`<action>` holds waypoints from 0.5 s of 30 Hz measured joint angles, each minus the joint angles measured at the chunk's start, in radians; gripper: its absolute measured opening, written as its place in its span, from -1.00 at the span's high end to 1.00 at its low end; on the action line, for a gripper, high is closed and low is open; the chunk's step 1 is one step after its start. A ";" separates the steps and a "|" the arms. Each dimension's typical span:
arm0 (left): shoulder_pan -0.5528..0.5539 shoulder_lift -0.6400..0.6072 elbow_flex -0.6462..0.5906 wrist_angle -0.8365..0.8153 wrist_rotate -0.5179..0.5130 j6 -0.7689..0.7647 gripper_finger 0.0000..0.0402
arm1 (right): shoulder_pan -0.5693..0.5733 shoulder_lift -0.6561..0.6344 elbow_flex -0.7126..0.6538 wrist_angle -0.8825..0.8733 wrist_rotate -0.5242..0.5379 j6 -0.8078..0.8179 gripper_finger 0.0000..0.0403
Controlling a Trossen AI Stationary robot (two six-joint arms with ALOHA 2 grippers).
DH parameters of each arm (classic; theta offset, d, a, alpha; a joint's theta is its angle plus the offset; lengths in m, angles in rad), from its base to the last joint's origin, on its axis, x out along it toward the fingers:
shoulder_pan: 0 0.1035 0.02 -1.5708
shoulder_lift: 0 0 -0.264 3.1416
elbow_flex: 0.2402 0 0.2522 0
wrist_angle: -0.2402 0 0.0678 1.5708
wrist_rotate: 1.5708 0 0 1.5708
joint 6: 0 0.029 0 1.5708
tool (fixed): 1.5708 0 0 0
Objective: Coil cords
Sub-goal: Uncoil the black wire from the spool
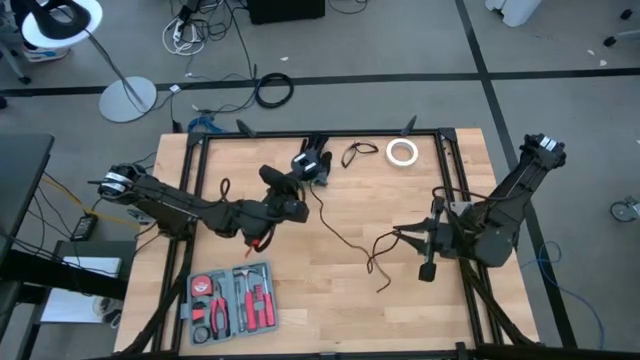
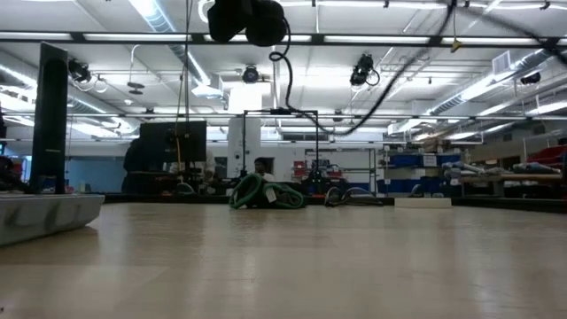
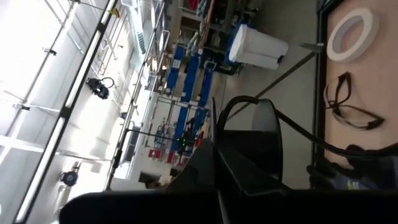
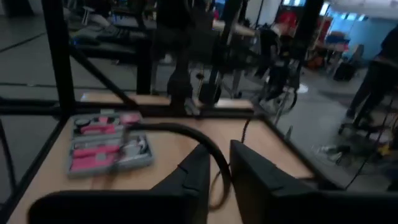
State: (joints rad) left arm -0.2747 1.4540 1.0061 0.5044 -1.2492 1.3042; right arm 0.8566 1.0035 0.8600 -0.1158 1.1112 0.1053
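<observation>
One thin black cord (image 1: 335,228) runs across the table's middle between my two grippers. My left gripper (image 1: 296,192), left of centre, is shut on the cord's wound-up end (image 2: 248,18), which is lifted high above the table. My right gripper (image 1: 402,236), right of centre, points toward the table's left and is opening around the same cord farther along. A loose tail (image 1: 376,268) hangs above the table below it. A pair of black glasses (image 1: 360,152) lies flat near the far edge. It also shows in the left wrist view (image 3: 351,109). My left gripper holds the cord's bundled end (image 3: 264,134) between its fingers (image 3: 208,177), lifted clear of the table. The gripper itself hides the exact place of contact. The cord (image 3: 298,134) leaves the hold and hangs in a slack curve toward my right gripper. My right gripper is opening around a single strand of the cord (image 4: 208,152) between its two fingers (image 4: 193,180). The fingers come level from the table's right and lie across the cord. The cord arches up from the fingers toward my left gripper, and its tail hangs above the table.
A white tape roll (image 1: 402,152) lies at the far right beside the glasses. A dark object with a blue-white part (image 1: 314,164) sits at the far middle. A grey tool case with pink-handled tools (image 1: 230,298) lies near the front left. A black frame (image 1: 450,190) borders the table.
</observation>
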 joint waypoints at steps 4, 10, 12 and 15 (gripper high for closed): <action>-0.017 0.000 0.000 0.052 -0.015 0.054 1.00 | -0.004 -0.002 0.000 -0.202 -0.068 0.245 0.47; -0.038 0.000 0.000 0.126 0.016 0.084 1.00 | -0.020 0.006 0.000 -0.640 -0.244 0.778 0.20; -0.040 0.000 0.001 0.137 0.027 0.088 1.00 | -0.026 0.009 0.000 -0.758 -0.328 0.934 0.18; -0.041 0.000 0.024 0.134 0.046 0.089 1.00 | -0.032 0.010 0.000 -0.881 -0.468 1.110 0.19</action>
State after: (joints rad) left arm -0.3161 1.4540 1.0298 0.6379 -1.2031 1.3930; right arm 0.8242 1.0130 0.8600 -0.9964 0.6436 1.2149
